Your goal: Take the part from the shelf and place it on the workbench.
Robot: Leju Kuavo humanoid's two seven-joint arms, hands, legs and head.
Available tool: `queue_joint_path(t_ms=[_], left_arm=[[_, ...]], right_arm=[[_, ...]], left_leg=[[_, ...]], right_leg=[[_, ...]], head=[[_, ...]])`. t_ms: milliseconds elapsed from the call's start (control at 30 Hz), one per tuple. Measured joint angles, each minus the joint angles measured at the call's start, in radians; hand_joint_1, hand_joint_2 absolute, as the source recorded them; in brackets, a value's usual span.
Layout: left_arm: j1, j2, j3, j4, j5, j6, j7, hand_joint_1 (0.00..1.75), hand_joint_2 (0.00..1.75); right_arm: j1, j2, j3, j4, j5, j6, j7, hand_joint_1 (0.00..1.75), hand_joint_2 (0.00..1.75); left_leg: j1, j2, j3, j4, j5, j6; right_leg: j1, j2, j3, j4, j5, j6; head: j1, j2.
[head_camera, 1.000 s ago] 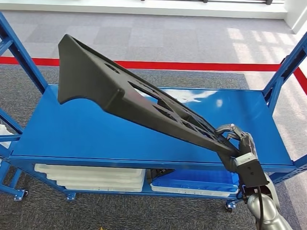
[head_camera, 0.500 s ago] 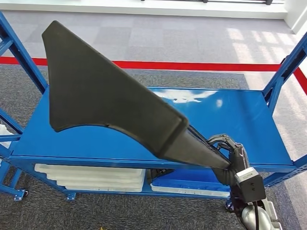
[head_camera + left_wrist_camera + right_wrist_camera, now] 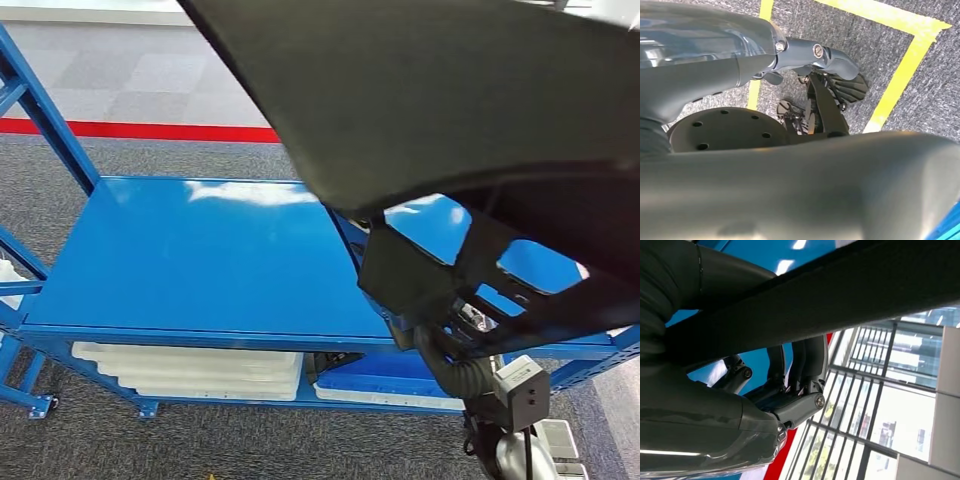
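Holding: right hand (image 3: 791, 390) grips the part (image 3: 453, 90); fingers (image 3: 811, 357) curl round a dark edge of it, w/ thumb on the other side, per R wrist view.
Part pos: big black moulded panel, lifted clear of the blue shelf (image 3: 196, 260), tilted up close to the head cam. Covers top + right of head view. Cut-outs at its lower end show blue thru them.
Head view extra: right forearm comes up from bottom right; the hand itself is mostly hidden behind the part's cut-out end, so grip can't be read there.
R wrist extra: part (image 3: 851, 295) runs as a wide dark band across the frame; beyond it a bit of blue shelf, a red floor strip, and tall windows w/ dark frames.
L wrist extra: left hand (image 3: 817, 60) hangs over grey carpet w/ yellow tape lines (image 3: 900, 80). Fingers lie fairly straight, nothing seen in them; a blurred grey surface fills the near side, so can't tell fully.
Around: red line (image 3: 136, 129) on floor behind shelf; grey carpet; white trays (image 3: 189, 365) stacked on lower level, blue tray (image 3: 392, 385) beside them.
In the way: part blocks most of shelf's right half + far floor from head cam.
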State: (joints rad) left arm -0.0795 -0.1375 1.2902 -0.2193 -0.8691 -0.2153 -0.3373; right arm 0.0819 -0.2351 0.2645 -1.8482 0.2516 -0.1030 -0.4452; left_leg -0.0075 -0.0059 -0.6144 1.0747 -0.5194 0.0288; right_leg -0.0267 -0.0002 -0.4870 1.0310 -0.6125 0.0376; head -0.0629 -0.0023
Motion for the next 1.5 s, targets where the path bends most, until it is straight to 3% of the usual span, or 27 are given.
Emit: queue_joint_path(t_ms=[367,1000,1200,1300,1367,1433,1467,1500], left_arm=[[0.0,0.007,0.0,0.0,0.002,-0.009,-0.042,0.0,1.75],[0.0,0.015,0.001,0.0,0.0,-0.006,-0.052,0.0,1.75],[0.0,0.02,0.001,0.0,-0.005,-0.006,-0.053,0.0,1.75],[-0.001,0.022,0.001,0.0,-0.004,-0.006,-0.054,0.0,1.75],[-0.002,0.022,0.001,0.0,-0.004,-0.006,-0.055,0.0,1.75],[-0.002,0.022,0.001,0.0,-0.004,-0.006,-0.054,0.0,1.75],[-0.001,0.022,0.001,0.0,-0.004,-0.006,-0.054,0.0,1.75],[0.0,0.022,0.001,0.0,-0.004,-0.006,-0.054,0.0,1.75]], right_arm=[[0.003,0.041,0.013,0.004,-0.176,0.122,-0.014,1.75,1.75],[0.023,0.056,0.019,0.01,-0.209,0.188,-0.021,1.75,1.75],[0.022,0.056,0.021,0.019,-0.205,0.205,-0.017,1.75,1.75],[0.022,0.056,0.022,0.021,-0.204,0.207,-0.016,1.75,1.75],[0.02,0.056,0.023,0.022,-0.204,0.208,-0.016,1.75,1.75],[0.019,0.056,0.024,0.026,-0.203,0.209,-0.015,1.75,1.75],[0.02,0.055,0.025,0.028,-0.202,0.21,-0.013,1.75,1.75],[0.02,0.055,0.025,0.03,-0.202,0.21,-0.01,1.75,1.75]], left_leg=[[0.0,0.0,0.0,0.0,0.0,0.0],[-0.004,0.0,0.0,0.001,-0.001,0.001],[-0.013,0.0,0.0,0.003,-0.006,0.008],[-0.009,0.002,0.005,-0.01,0.002,0.021],[-0.002,0.004,0.008,-0.022,0.01,0.029],[-0.002,0.005,0.007,-0.023,0.012,0.031],[-0.002,0.005,0.007,-0.023,0.012,0.031],[-0.001,0.005,0.006,-0.022,0.012,0.03]], right_leg=[[0.0,0.0,0.0,0.0,0.0,0.0],[-0.003,0.0,0.0,-0.001,0.0,0.0],[-0.011,0.0,0.0,-0.003,0.0,0.008],[-0.013,0.0,0.003,-0.003,-0.006,0.017],[-0.011,0.0,-0.017,0.049,-0.049,0.017],[-0.009,0.001,-0.071,0.171,-0.113,0.016],[-0.009,0.0,-0.098,0.227,-0.131,0.017],[-0.009,0.0,-0.112,0.257,-0.128,0.018]], head=[[0.0,0.0],[0.0,0.0],[0.0,0.0],[0.0,0.0],[0.0,0.0],[0.0,0.0],[0.0,0.0],[0.0,0.0]])
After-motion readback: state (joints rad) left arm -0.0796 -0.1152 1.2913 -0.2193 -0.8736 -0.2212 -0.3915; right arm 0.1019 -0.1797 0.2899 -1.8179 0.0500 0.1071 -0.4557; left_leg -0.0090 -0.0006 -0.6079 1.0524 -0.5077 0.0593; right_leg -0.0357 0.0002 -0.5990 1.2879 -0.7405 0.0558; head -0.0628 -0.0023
